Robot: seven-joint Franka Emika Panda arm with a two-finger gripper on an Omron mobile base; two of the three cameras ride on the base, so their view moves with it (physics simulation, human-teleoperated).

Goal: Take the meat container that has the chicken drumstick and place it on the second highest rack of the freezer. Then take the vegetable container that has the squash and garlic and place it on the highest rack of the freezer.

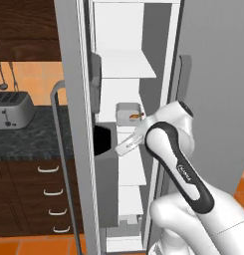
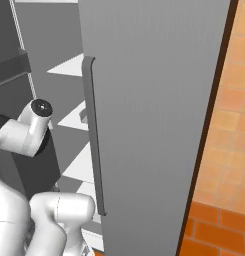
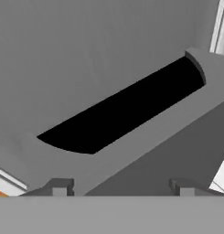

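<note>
The meat container (image 1: 129,114), a small grey tub with a brown drumstick in it, sits on a white shelf inside the open freezer (image 1: 124,64), under a bare shelf. My gripper (image 1: 120,149) hangs just below and in front of it, pointing left and down toward the inner face of the open door. In the hand view the gripper (image 3: 120,187) is open: its two dark fingertips (image 3: 60,186) stand wide apart with nothing between them, facing a black recess (image 3: 122,109) in a grey panel. The vegetable container with squash and garlic is out of view.
The open freezer door (image 1: 73,124) with its curved handle (image 1: 61,149) stands to my left. On my right is a closed grey door (image 2: 159,115) with a long handle (image 2: 94,140). A toaster (image 1: 11,110) rests on the dark counter (image 1: 39,134) above drawers.
</note>
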